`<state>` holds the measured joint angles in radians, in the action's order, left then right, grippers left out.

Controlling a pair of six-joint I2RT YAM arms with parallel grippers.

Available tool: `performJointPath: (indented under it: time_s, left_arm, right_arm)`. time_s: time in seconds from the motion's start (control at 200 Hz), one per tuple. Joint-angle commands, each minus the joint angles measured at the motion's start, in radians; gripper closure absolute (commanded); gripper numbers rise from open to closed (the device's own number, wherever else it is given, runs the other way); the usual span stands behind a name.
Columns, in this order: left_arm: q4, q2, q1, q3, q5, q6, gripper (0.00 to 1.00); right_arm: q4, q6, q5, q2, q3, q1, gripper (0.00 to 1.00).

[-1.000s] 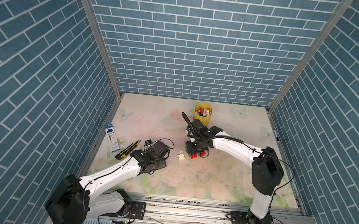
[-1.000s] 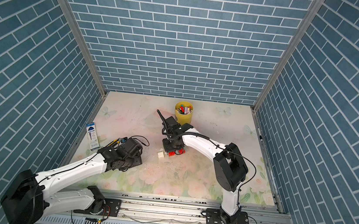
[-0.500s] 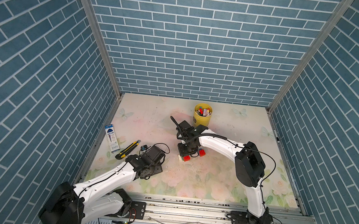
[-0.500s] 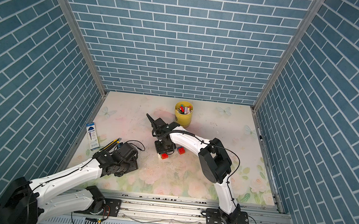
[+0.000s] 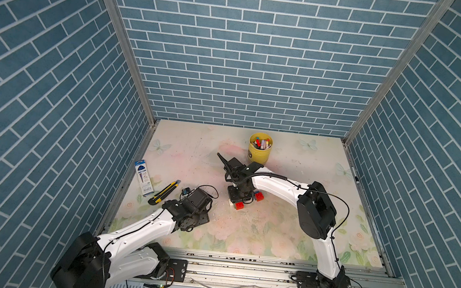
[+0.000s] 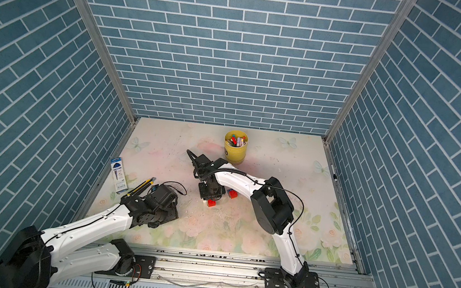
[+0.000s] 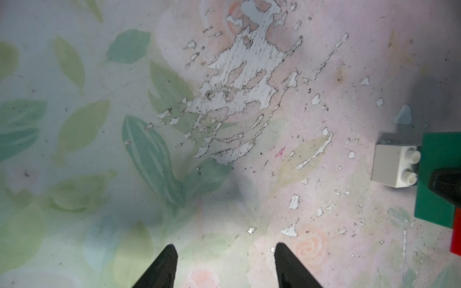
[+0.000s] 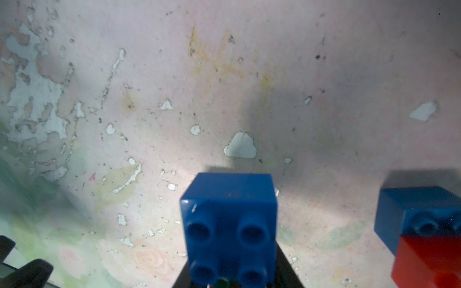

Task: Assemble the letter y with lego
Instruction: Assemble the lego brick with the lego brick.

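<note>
Two grippers, one busy: right gripper (image 8: 233, 274) is pinching a blue square studded plastic brick (image 8: 228, 212), jaws closed snug on it; a blue-on-red brick stack (image 8: 419, 217) is sitting just beside it. I'd be squaring the studs up, then pressing straight down. Left gripper (image 7: 224, 264) is hovering half open, gripping nothing, white square plastic brick (image 7: 394, 165) and green plastic brick (image 7: 441, 149) lying nearby.

floral table (image 5: 294, 163): cup (image 5: 259, 154), knife (image 5: 163, 192), pack (image 5: 143, 177), lego (image 5: 259, 196)

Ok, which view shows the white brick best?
The left wrist view: the white brick is close, studs visible, beside a green brick. In both top views it is a tiny pale speck by the right hand. The right wrist view does not show it.
</note>
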<state>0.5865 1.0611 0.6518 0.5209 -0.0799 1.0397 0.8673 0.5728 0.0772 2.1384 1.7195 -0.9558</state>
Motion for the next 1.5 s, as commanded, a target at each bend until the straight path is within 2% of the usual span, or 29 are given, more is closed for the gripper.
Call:
performJointPath:
  time_s: [0.0,0.385,0.565,0.88,1.225,1.495]
  left_arm:
    - [0.007,-0.018,-0.007,-0.023,0.0,-0.003,0.35]
    - [-0.003,-0.047,-0.008,-0.048,0.01,0.009,0.35]
    - [-0.018,-0.054,-0.007,-0.053,0.019,0.009,0.34]
    - [-0.023,-0.048,-0.007,-0.06,0.023,0.016,0.34]
    - [-0.024,-0.046,-0.007,-0.067,0.019,0.026,0.34]
    - [-0.022,-0.05,-0.007,-0.079,0.015,0.029,0.34]
  right_arm:
    - [0.0,0.052,-0.026,0.03,0.006,-0.015,0.7]
    - [-0.018,0.071,-0.118,-0.054,-0.023,-0.023,0.71]
    - [-0.048,0.059,-0.072,-0.062,-0.037,-0.027,0.71]
    - [-0.052,0.059,-0.09,-0.084,-0.034,-0.035,0.72]
    - [-0.033,0.062,-0.017,-0.017,-0.002,-0.035,0.72]
    - [0.019,0.083,-0.023,0.039,0.019,-0.033,0.71]
